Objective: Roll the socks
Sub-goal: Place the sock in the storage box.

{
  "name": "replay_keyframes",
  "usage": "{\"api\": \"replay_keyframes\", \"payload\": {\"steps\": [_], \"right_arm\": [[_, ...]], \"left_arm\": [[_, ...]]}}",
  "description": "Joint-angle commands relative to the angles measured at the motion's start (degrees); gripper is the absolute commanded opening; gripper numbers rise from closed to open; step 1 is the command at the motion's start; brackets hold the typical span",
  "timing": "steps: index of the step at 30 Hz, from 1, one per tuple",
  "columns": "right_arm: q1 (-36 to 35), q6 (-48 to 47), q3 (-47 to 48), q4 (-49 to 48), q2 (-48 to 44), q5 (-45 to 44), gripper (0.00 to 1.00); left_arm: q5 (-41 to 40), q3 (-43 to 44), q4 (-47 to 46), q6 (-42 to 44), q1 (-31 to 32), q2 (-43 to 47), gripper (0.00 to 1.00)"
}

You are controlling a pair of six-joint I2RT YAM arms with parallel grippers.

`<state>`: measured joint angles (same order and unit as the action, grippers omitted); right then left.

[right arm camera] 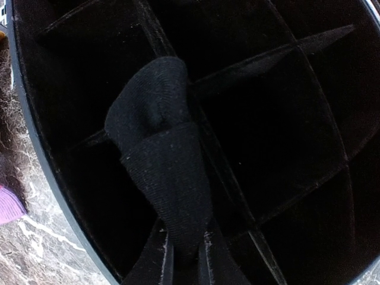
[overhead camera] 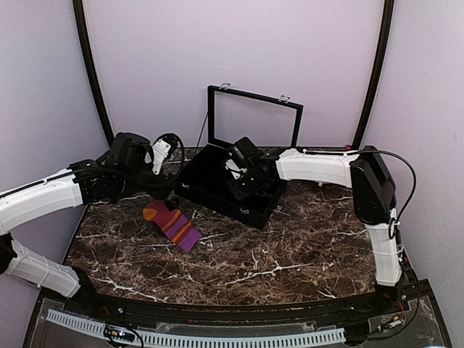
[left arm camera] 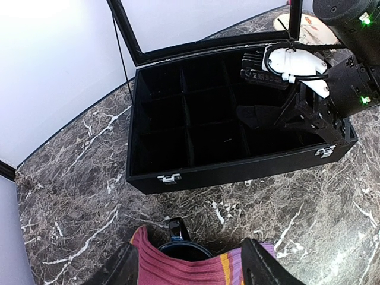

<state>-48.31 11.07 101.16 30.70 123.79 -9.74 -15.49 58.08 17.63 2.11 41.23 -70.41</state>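
Black sock (right arm camera: 160,160) in right tool (right arm camera: 185,258) over case (right arm camera: 285,52)

two socks all up, one striped sock (overhead camera: 172,225), one black sock (right arm camera: 163,178), just one black divider case (left arm camera: 237,172), one marble table (overhead camera: 290,254)

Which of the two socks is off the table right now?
The black fabric sock, pinched between the fingers of the right gripper above the compartmented black box. The purple, orange and red striped sock lies on the marble table.
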Motion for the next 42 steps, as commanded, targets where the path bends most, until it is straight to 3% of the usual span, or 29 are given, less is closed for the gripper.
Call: {"api": "replay_keyframes", "payload": {"steps": [1,22,42], "right_arm": [[0.61,0.09,2.49,0.44,1.83,1.40,0.00],[1.76,1.23,6.57,6.93,8.43,3.54,0.00],[2.61,5.14,26.61,25.28,19.50,1.52,0.00]], "left_arm": [[-0.16,-1.06,-1.37,0.09,-0.53,1.68,0.61],[0.53,-1.61,-2.64,1.30,-1.40,2.91,0.62],[1.23,-1.48,-2.61,2.55,-1.89,3.52,0.62]]}}
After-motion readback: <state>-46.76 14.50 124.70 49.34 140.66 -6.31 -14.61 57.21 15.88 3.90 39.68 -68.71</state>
